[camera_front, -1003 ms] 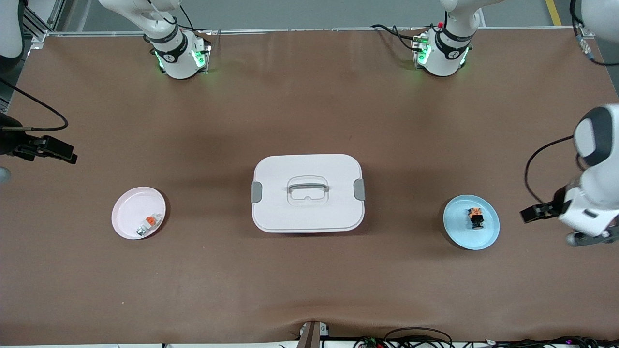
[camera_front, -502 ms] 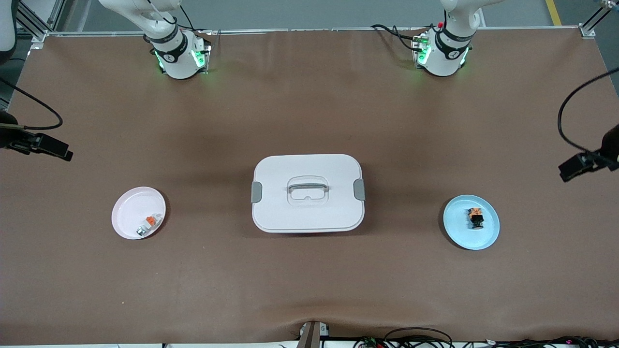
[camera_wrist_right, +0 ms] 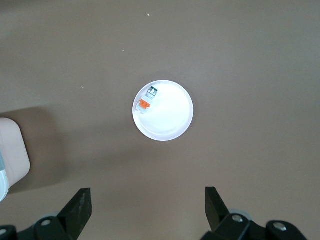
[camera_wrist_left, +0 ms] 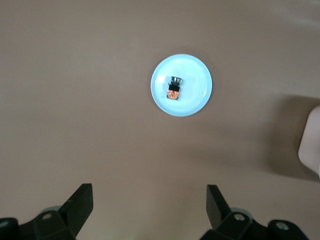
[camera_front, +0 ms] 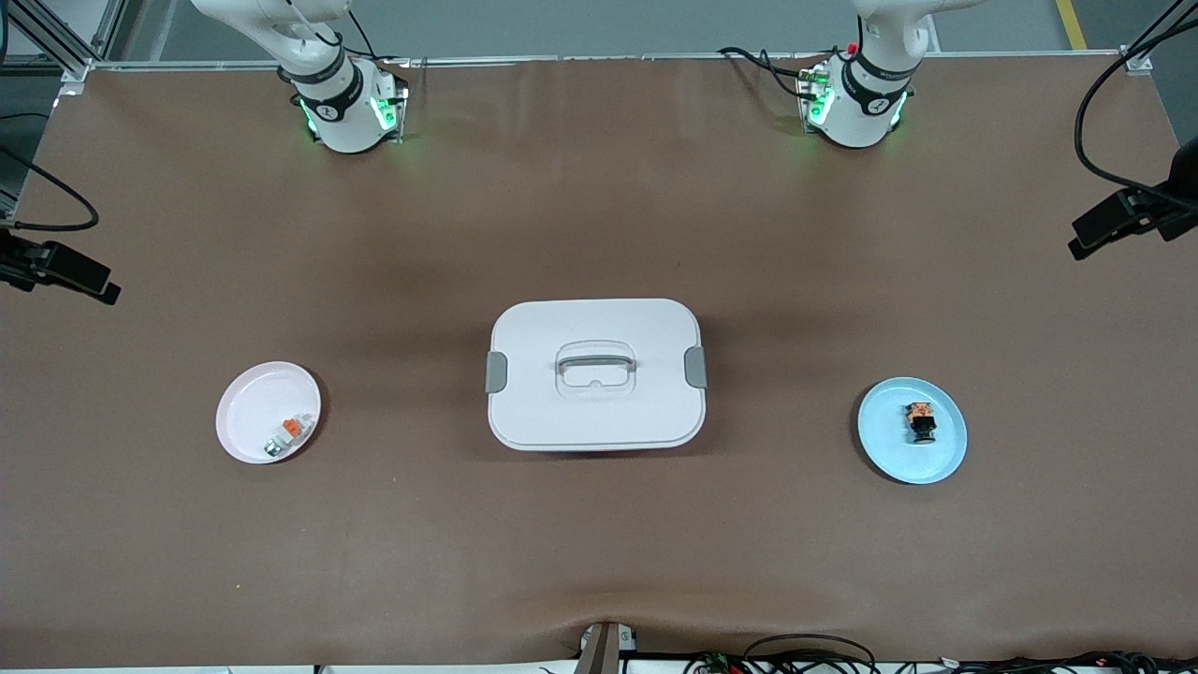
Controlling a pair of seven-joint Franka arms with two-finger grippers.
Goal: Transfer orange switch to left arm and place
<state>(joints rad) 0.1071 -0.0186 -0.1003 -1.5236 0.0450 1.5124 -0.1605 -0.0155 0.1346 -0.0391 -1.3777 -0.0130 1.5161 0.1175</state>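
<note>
The orange switch lies on a blue plate toward the left arm's end of the table; it also shows in the left wrist view. The white box stands at the table's middle with its lid on. My left gripper is open and empty, high over the bare table at its end, apart from the plate; its fingers frame bare table. My right gripper is open and empty, high over the table's other end.
A pink plate with a small white-grey piece with an orange tab sits toward the right arm's end; it shows in the right wrist view. The box's edge shows in both wrist views. Cables lie along the table's near edge.
My left arm has lifted and drawn back from beside the blue plate toward the table's end. My right gripper has drifted a little toward its end. The switch has not moved.
</note>
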